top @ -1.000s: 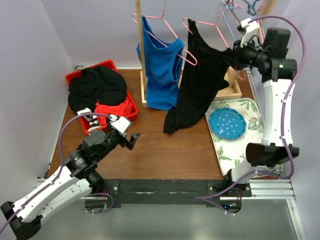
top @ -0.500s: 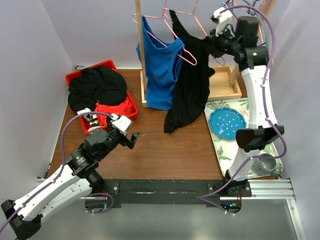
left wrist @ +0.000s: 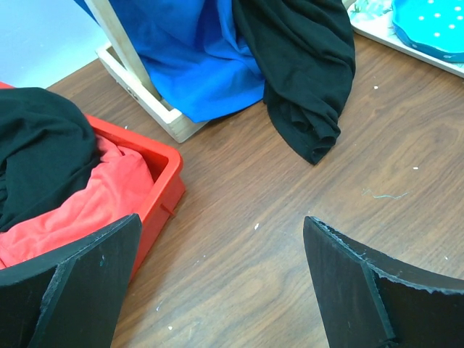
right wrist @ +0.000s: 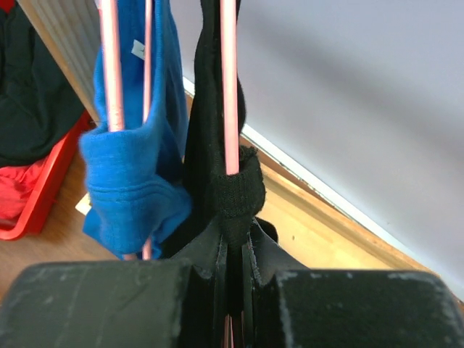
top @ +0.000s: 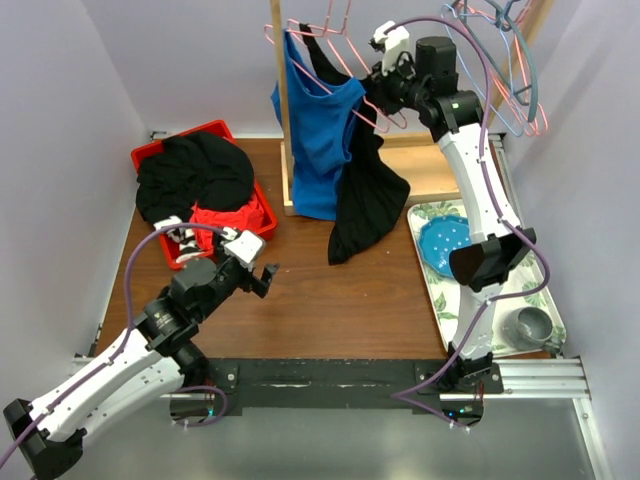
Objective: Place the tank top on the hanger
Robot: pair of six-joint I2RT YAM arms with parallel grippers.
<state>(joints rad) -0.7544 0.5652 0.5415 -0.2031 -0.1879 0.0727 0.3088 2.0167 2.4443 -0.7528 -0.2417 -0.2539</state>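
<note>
The black tank top hangs by a strap on a thin pink hanger, its hem resting on the table. My right gripper is raised high at the back. It is shut on the strap and the pink wire, jaws pinched together. The black top hangs right beside the blue tank top, touching it. My left gripper is open and empty low over the table. In its wrist view the black hem and the blue top lie ahead.
A wooden post on a wooden base holds the blue top's hanger. Teal and pink hangers hang at the back right. A red bin holds a black heap and red cloth. A floral tray carries a blue plate and a grey cup.
My right arm has swung left from the back right, carrying the hanger with the black top up against the blue top. The left arm has not moved.
</note>
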